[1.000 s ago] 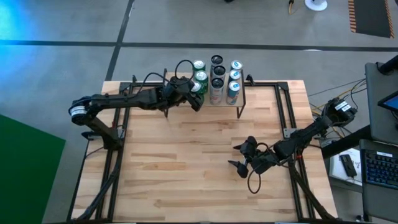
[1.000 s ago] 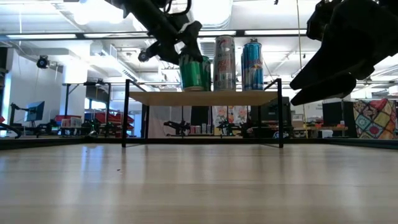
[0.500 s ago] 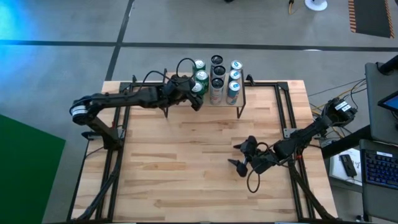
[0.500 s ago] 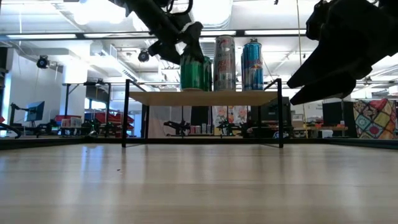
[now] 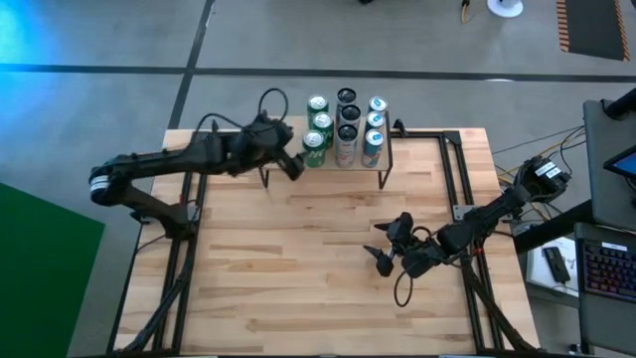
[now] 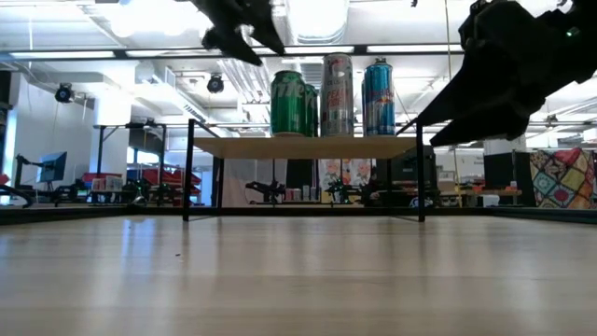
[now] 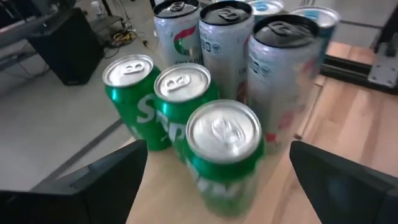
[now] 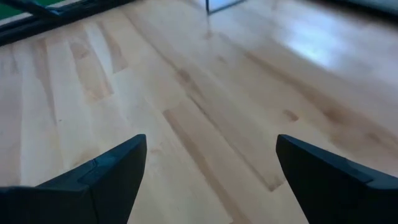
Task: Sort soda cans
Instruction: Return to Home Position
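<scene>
On shelf (image 6: 308,147): soda cans (image 5: 347,131); L gripper (image 5: 292,165) nearby.

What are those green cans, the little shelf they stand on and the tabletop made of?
Green cans: seemingly thin metal, glossy printed sides, bright silver tops with pull tabs. Shelf: pale wooden board on thin dark legs, probably metal. Tabletop: light wood planks, visible grain and seams, smooth sheen. The left claw hangs open beside the cans.

Location: robotics laboratory hall. Indicators: concrete floor (image 5: 89,40), strip ceiling lights (image 6: 93,54), background workstation monitor (image 6: 51,166), keyboard (image 5: 606,267) beside the wooden desk (image 5: 298,268).
</scene>
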Controlling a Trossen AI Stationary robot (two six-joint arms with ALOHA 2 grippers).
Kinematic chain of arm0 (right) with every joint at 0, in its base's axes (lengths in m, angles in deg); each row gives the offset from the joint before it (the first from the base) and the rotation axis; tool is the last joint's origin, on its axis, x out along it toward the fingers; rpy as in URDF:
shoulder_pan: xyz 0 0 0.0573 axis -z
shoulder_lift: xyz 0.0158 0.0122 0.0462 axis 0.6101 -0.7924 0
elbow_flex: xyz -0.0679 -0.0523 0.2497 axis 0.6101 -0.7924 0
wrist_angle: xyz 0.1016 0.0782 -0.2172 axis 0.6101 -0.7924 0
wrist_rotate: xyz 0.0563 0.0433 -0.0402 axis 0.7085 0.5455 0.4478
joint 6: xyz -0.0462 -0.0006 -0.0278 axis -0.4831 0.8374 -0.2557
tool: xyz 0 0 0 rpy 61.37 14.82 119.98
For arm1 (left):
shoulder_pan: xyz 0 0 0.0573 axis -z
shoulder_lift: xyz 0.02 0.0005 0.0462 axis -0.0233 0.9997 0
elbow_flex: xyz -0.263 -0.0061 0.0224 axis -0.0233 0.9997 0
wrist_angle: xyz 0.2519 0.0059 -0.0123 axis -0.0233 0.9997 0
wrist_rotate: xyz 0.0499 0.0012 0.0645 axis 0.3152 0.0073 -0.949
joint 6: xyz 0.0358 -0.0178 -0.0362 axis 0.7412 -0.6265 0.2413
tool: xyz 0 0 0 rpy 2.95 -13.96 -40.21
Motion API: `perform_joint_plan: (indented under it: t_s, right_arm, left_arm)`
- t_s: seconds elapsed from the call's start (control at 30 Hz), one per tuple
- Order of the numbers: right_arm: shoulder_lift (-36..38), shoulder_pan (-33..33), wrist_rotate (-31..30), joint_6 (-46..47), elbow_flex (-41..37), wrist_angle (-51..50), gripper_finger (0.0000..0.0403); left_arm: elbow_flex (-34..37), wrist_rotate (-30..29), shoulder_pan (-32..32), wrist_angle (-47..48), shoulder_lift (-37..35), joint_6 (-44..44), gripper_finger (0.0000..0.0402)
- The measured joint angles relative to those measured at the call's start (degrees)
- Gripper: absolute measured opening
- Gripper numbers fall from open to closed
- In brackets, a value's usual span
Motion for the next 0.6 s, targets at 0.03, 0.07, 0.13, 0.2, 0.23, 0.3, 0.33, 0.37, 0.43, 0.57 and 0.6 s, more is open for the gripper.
perform_joint_plan:
  t_s: [0.03, 0.07, 0.13, 0.2, 0.23, 0.3, 0.33, 0.37, 0.43, 0.57, 0.6]
  right_arm:
    - [0.00, -0.27, -0.94, -1.30, 0.00, 0.31, 0.0345]
    - [-0.04, -0.81, -2.19, -2.96, 0.00, 0.95, 0.0345]
    - [-0.68, -2.65, -5.76, -4.74, 0.00, 3.60, 0.0345]
    - [-1.05, -4.64, -10.40, -6.32, 0.00, 5.78, 0.0345]
    - [-1.05, -5.46, -12.85, -7.38, -0.02, 6.58, 0.0345]
    - [-0.81, -6.39, -16.06, -8.75, 0.02, 8.09, 0.0344]
    - [-0.46, -6.65, -16.38, -9.13, 0.00, 8.09, 0.0344]
    - [-0.23, -6.71, -16.13, -9.66, 0.00, 8.48, 0.0344]
    - [-0.09, -6.36, -14.02, -11.17, 0.00, 10.79, 0.0344]
    - [-2.32, -4.19, -0.59, -22.13, -0.04, 27.40, 0.0344]
    - [-3.53, -3.68, 2.77, -26.12, -0.04, 33.06, 0.0344]
  left_arm:
    - [0.27, -0.42, 0.69, 1.29, -1.27, 0.10, 0.0379]
    - [0.98, -1.34, 1.71, 2.02, -2.71, 0.11, 0.0378]
    - [4.28, -4.92, 4.64, 1.78, -6.11, 0.25, 0.0374]
    - [9.20, -9.17, 8.55, -0.65, -10.04, 0.78, 0.0367]
    - [12.19, -10.80, 10.61, -2.56, -12.18, 0.91, 0.0364]
    - [19.10, -11.57, 14.81, -7.74, -16.75, 1.73, 0.0357]
    - [22.59, -11.63, 16.99, -11.12, -18.74, 1.82, 0.0354]
    - [26.16, -11.53, 19.09, -14.38, -20.64, 1.73, 0.0351]
    - [33.08, -11.32, 22.89, -20.65, -23.49, 1.36, 0.0348]
    - [43.67, -11.33, 28.62, -35.94, -26.30, -0.04, 0.0347]
    - [45.80, -11.31, 29.78, -39.73, -26.43, 0.74, 0.0345]
